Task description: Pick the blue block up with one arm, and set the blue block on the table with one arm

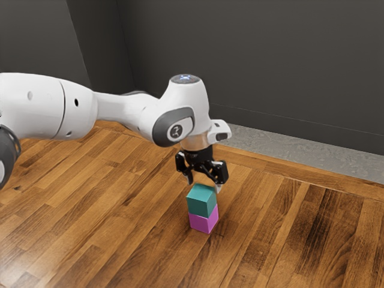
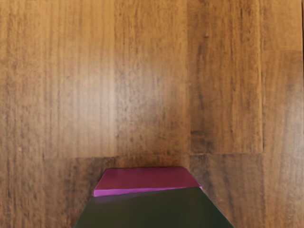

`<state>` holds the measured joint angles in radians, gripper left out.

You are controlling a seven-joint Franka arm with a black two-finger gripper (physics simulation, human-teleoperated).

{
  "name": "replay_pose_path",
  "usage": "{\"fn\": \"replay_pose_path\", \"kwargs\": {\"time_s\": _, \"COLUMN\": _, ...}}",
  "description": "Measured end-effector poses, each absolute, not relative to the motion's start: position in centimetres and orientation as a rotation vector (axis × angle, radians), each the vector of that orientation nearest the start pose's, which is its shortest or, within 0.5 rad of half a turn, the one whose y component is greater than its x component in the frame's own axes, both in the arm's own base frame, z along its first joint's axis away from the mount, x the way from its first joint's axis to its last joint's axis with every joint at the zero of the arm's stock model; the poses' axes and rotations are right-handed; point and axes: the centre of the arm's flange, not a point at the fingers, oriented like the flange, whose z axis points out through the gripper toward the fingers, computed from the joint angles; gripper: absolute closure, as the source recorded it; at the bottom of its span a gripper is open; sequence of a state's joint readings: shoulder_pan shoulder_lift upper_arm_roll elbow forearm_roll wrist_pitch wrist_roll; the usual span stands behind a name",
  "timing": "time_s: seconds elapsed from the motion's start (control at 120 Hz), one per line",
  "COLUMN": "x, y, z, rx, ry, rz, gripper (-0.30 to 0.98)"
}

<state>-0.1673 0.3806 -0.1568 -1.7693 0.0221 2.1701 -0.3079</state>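
"what is the writing showing?"

"a round, dark-edged emblem (image 1: 175,131) is marking the white jointed robot arm (image 1: 135,114), but its sign is looking too small to read."

"and the black two-finger gripper (image 1: 204,183)?"

"it is hanging open just above the stack, its fingers standing apart."

"where is the task's block resting?"

"the blue-green cube-shaped block (image 1: 202,203) is sitting upright on the magenta cube-shaped block (image 1: 203,222), which is standing on the brown wooden-plank table (image 1: 108,198)."

"how are the views differing?"

"the exterior view is showing the arm and a dark grey wall (image 1: 300,66); the wrist view is looking down past the upper block's darkened side, and a thin, bright, uneven sliver of the magenta block's top is peeking out beside it."
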Motion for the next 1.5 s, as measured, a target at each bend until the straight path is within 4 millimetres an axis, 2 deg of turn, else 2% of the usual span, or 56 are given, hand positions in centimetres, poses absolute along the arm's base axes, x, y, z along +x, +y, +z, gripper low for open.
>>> {"fn": "replay_pose_path", "kwargs": {"time_s": 0.083, "x": 62.0, "y": -19.9, "z": 35.1, "rx": -3.184, "ry": 0.005, "rz": -0.033, "gripper": 0.02}}
{"fn": "replay_pose_path", "kwargs": {"time_s": 0.475, "x": 61.4, "y": -19.6, "z": 31.7, "rx": -3.182, "ry": -0.090, "rz": -0.026, "gripper": 0.03}}
{"fn": "replay_pose_path", "kwargs": {"time_s": 0.55, "x": 61.3, "y": -19.5, "z": 31.3, "rx": -3.185, "ry": -0.111, "rz": -0.025, "gripper": 0.08}}
{"fn": "replay_pose_path", "kwargs": {"time_s": 0.667, "x": 61.4, "y": -19.4, "z": 31.2, "rx": -3.189, "ry": -0.135, "rz": -0.031, "gripper": 0.26}}
{"fn": "replay_pose_path", "kwargs": {"time_s": 0.783, "x": 61.5, "y": -19.4, "z": 31.2, "rx": -3.186, "ry": -0.153, "rz": -0.042, "gripper": 0.30}}
{"fn": "replay_pose_path", "kwargs": {"time_s": 0.875, "x": 61.8, "y": -19.4, "z": 32.0, "rx": -3.185, "ry": -0.165, "rz": -0.069, "gripper": 0.33}}
{"fn": "replay_pose_path", "kwargs": {"time_s": 0.942, "x": 62.5, "y": -19.3, "z": 34.3, "rx": -3.184, "ry": -0.174, "rz": -0.126, "gripper": 0.36}}
{"fn": "replay_pose_path", "kwargs": {"time_s": 1.017, "x": 63.8, "y": -19.4, "z": 36.9, "rx": -3.182, "ry": -0.178, "rz": -0.194, "gripper": 0.37}}
{"fn": "replay_pose_path", "kwargs": {"time_s": 1.075, "x": 66.1, "y": -19.1, "z": 37.4, "rx": -3.175, "ry": -0.188, "rz": -0.227, "gripper": 0.39}}
{"fn": "replay_pose_path", "kwargs": {"time_s": 1.117, "x": 68.6, "y": -18.4, "z": 36.5, "rx": -3.175, "ry": -0.210, "rz": -0.229, "gripper": 0.39}}
{"fn": "replay_pose_path", "kwargs": {"time_s": 1.167, "x": 70.7, "y": -17.7, "z": 33.9, "rx": -3.173, "ry": -0.228, "rz": -0.191, "gripper": 0.41}}
{"fn": "replay_pose_path", "kwargs": {"time_s": 1.217, "x": 71.8, "y": -17.2, "z": 31.3, "rx": -3.169, "ry": -0.234, "rz": -0.144, "gripper": 0.41}}
{"fn": "replay_pose_path", "kwargs": {"time_s": 1.258, "x": 72.1, "y": -17.1, "z": 30.0, "rx": -3.165, "ry": -0.232, "rz": -0.115, "gripper": 0.41}}
{"fn": "replay_pose_path", "kwargs": {"time_s": 1.308, "x": 72.2, "y": -17.0, "z": 29.4, "rx": -3.161, "ry": -0.224, "rz": -0.094, "gripper": 0.41}}
{"fn": "replay_pose_path", "kwargs": {"time_s": 1.433, "x": 72.1, "y": -17.1, "z": 29.0, "rx": -3.163, "ry": -0.202, "rz": -0.066, "gripper": 0.23}}
{"fn": "replay_pose_path", "kwargs": {"time_s": 1.5, "x": 72.0, "y": -17.1, "z": 28.9, "rx": -3.167, "ry": -0.189, "rz": -0.056, "gripper": 0.19}}
